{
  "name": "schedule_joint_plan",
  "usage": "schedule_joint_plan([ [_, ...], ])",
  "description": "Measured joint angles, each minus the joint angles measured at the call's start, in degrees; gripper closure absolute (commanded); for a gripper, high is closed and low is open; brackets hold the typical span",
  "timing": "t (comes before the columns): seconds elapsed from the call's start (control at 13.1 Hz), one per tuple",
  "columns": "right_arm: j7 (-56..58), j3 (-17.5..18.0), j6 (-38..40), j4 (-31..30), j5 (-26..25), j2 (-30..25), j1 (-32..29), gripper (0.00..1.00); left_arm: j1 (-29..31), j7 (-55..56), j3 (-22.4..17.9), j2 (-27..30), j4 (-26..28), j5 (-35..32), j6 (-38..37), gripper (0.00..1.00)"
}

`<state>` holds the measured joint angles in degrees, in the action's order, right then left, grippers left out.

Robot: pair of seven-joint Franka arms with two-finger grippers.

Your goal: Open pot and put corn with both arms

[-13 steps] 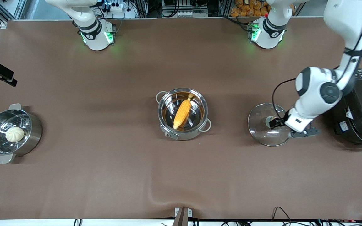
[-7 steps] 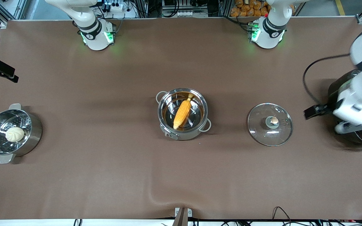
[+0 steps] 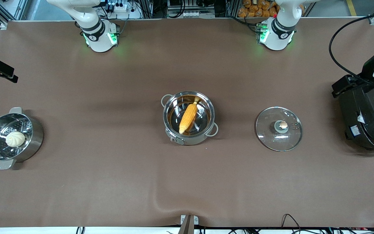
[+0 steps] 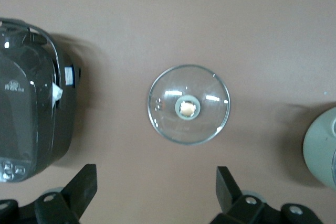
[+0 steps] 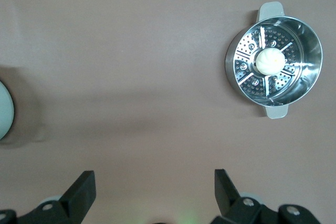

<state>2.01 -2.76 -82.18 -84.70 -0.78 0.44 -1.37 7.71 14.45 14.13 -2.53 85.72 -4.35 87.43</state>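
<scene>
The steel pot [image 3: 206,131] stands open at the table's middle with the yellow corn [image 3: 188,117] lying in it. Its glass lid [image 3: 279,136] with the copper knob [image 3: 283,124] lies flat on the table beside it, toward the left arm's end. My left gripper [image 4: 156,192] is open and empty, high up between the lid [image 4: 210,119] and the black cooker. My right gripper [image 5: 155,192] is open and empty, high over bare table at the right arm's end, near the perforated pot.
A big black cooker [image 3: 365,123] stands at the left arm's end, also in the left wrist view [image 4: 26,114]. A perforated steel pot [image 3: 32,139] holding a whitish bun [image 3: 15,138] stands at the right arm's end, also in the right wrist view [image 5: 299,77].
My left gripper has let go of the lid's knob, risen and drawn away toward the black cooker. The lid stays flat on the table. The right arm has barely moved.
</scene>
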Motion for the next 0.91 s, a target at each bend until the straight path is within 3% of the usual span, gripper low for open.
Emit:
schedule_joint_plan([
  [0.23,0.0,0.0,0.1,0.0,0.0,0.0,0.0,0.0,-4.4,0.0,-4.9,1.0,0.0,0.1,-3.3,0.0],
  [0.91,0.0,0.1,0.3,0.0,0.1,0.1,0.0,0.0,-7.0,-3.2,-11.8,3.6,2.2,4.6,-3.9,0.0],
])
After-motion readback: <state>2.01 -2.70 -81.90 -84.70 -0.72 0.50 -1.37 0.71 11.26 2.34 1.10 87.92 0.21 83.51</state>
